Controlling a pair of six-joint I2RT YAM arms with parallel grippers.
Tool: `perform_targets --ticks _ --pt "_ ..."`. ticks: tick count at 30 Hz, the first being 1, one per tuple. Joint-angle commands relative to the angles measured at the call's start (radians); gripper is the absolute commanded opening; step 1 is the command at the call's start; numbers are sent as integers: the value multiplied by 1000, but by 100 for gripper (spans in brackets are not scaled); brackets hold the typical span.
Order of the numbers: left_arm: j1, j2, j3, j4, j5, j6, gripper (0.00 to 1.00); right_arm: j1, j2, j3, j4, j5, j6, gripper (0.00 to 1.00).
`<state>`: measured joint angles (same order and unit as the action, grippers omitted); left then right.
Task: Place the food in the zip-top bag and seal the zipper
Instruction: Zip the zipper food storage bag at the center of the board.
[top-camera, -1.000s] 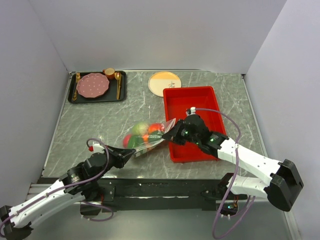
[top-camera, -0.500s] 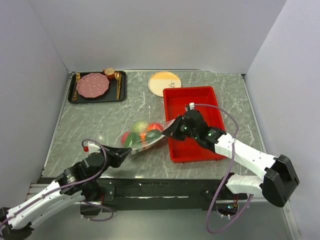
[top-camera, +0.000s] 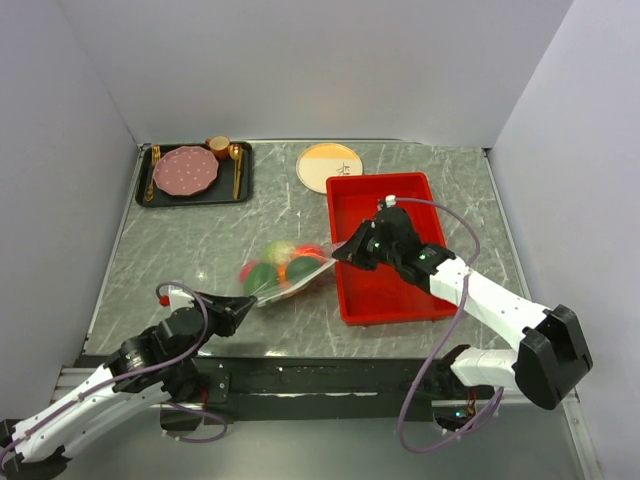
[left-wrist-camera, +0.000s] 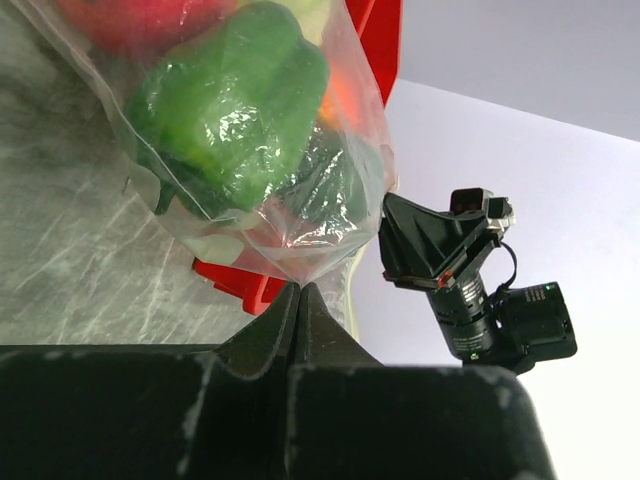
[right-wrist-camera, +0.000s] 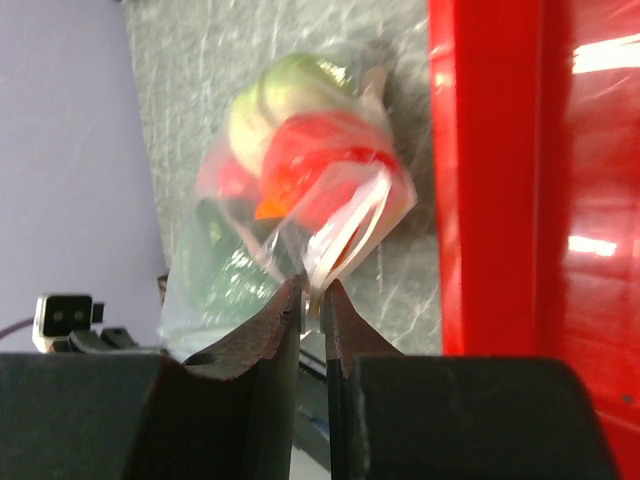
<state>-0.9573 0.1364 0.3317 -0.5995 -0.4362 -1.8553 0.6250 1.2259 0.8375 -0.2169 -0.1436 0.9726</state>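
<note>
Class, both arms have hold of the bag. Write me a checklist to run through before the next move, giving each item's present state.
1. The left gripper is shut on a corner of the zip-top bag: ok.
2. The right gripper is shut on the bag's opposite end: ok.
3. The food is all inside the bag: ok.
4. The zipper is closed along its whole length: cannot tell, as it is blurred.
5. The bag hangs clear of the red tray: ok.

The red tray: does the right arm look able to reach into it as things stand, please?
Probably yes: the right arm stretches over the red tray. But the right pincer is shut on the zip-top bag at the tray's left rim, so it would need to let go first.
</note>
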Motion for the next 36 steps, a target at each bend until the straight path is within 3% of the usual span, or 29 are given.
perform_targets --ticks 1,20,26,33,36 --pt "6 -21 35 -89 -82 -19 1 -61 17 51 -27 102 -69 7" --pt "5 -64 40 -131 -101 -36 1 -151 72 54 -4 79 -89 7" --pt "6 -58 32 -122 -93 -36 1 -165 87 35 50 3 -77 8" --pt "5 -43 30 -92 -79 -19 1 -165 122 37 76 -80 -100 15" --pt "6 -20 35 -57 -70 14 13 -163 135 29 67 -76 -109 17"
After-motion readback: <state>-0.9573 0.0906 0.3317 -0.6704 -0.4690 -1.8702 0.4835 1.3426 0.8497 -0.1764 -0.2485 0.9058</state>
